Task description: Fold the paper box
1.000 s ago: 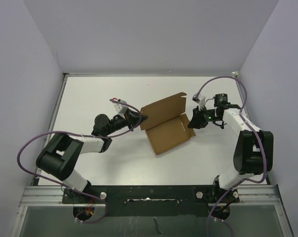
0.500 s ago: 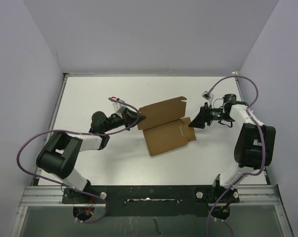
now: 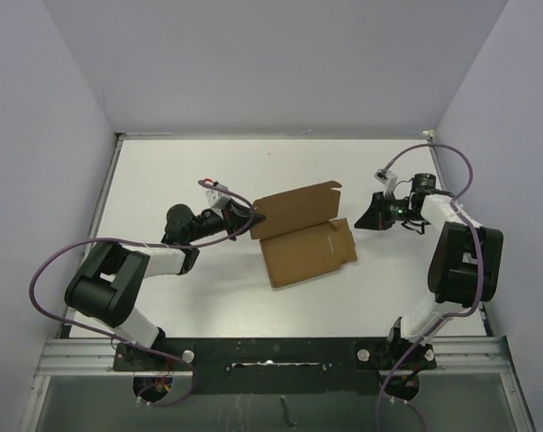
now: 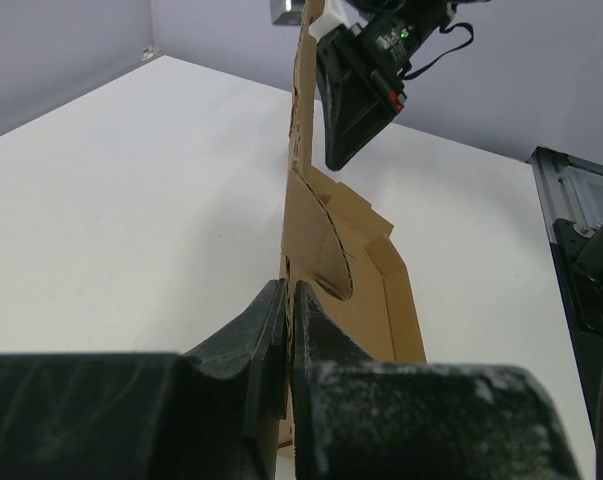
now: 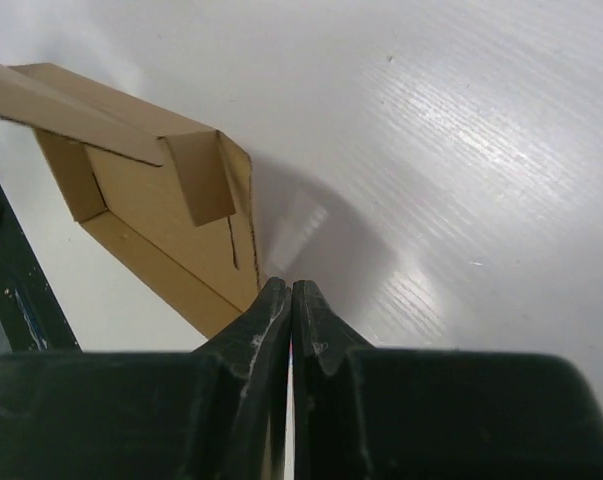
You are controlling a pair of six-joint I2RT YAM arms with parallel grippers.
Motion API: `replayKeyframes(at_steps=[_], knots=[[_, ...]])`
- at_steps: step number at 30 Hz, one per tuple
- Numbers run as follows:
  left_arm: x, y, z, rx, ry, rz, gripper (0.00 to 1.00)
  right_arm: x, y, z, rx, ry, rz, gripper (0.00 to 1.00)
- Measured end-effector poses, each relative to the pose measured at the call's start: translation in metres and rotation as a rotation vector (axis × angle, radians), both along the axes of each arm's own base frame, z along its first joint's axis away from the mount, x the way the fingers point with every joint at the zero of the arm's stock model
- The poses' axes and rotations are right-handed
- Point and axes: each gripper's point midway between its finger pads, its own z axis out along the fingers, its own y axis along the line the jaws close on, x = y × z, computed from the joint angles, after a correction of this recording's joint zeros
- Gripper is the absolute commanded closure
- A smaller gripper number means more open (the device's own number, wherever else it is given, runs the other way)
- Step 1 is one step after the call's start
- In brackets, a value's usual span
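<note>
Wrist view reveals left fingers (image 4: 243, 342) pinching paper box (image 4: 373, 305).

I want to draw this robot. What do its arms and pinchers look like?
The left arm and right arm have black joints and white links, each with a looping purple cable. The left end effector and right end effector are black, with two wedge-shaped fingers each. A green light glows near the right one.
</note>
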Motion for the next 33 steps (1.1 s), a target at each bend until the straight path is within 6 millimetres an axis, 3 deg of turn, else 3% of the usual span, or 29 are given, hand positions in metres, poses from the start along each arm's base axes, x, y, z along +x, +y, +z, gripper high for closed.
replayKeyframes(at_steps=[4,8,21,26,33], knots=[[-0.001,0.000,0.001,-0.001,-0.002,0.000,1.00,-0.005,0.012,-0.029,-0.012,0.098,0.028,1.00],[-0.001,0.000,0.000,0.000,-0.001,0.000,1.00,-0.012,0.026,-0.040,-0.006,0.136,0.080,0.95],[0.002,0.002,-0.003,0.012,0.008,0.020,1.00,-0.035,0.060,-0.016,0.105,0.073,0.246,0.66],[0.005,0.002,-0.005,0.016,0.014,0.033,1.00,-0.041,0.065,-0.011,0.117,0.074,0.267,0.61],[0.005,0.003,-0.006,0.018,0.017,0.037,1.00,-0.041,0.067,-0.013,0.102,0.086,0.265,0.60]])
